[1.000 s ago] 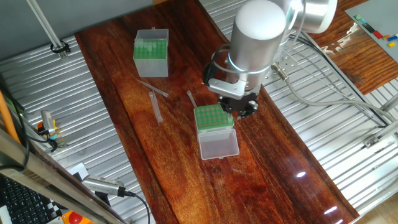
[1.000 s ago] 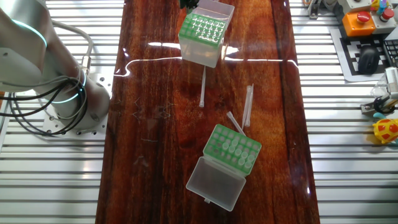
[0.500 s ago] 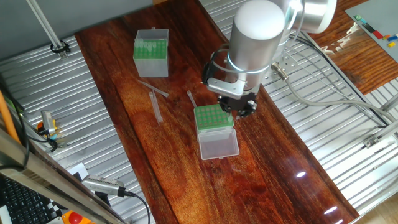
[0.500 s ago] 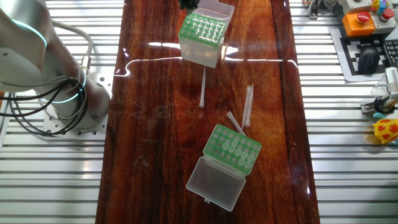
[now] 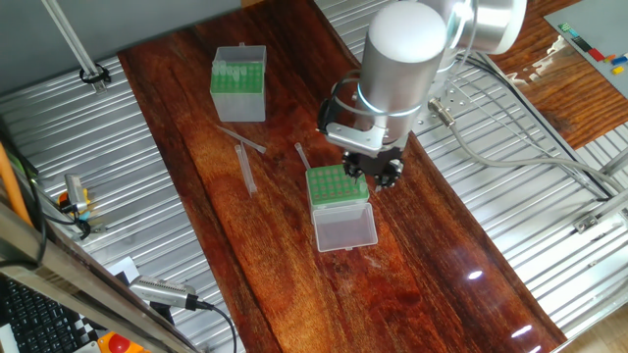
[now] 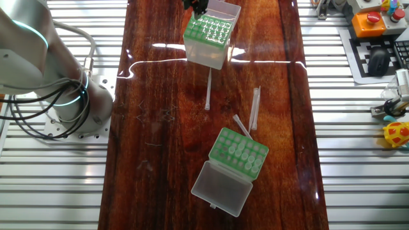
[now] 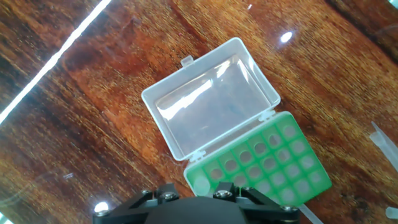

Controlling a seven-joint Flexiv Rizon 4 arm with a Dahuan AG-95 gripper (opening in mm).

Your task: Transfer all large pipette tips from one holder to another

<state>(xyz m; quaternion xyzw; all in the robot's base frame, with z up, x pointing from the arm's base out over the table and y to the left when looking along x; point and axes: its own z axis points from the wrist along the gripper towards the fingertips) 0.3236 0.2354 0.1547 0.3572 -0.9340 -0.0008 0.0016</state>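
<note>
Overhead, the arm points its pincer (image 5: 373,172) down beside the green rack (image 5: 337,184); finger spread unclear.

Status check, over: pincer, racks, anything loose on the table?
Pincer over the open-lid green rack, jaw state unclear. Other box partly filled. Three loose tips lying on the table between them.

Table (image 5: 422,255): dark reddish-brown wood grain, glossy, white glare streaks. Low rack (image 7: 261,165): bright green grid of pale holes; its open lid (image 7: 208,102) at 11 o'clock, clear. Taller box (image 5: 238,86): whitish translucent walls, green perforated top. Loose pipette tips (image 6: 208,89): pale translucent. Arm (image 5: 397,59): matte silver-grey; gripper (image 5: 368,169) black.
</note>
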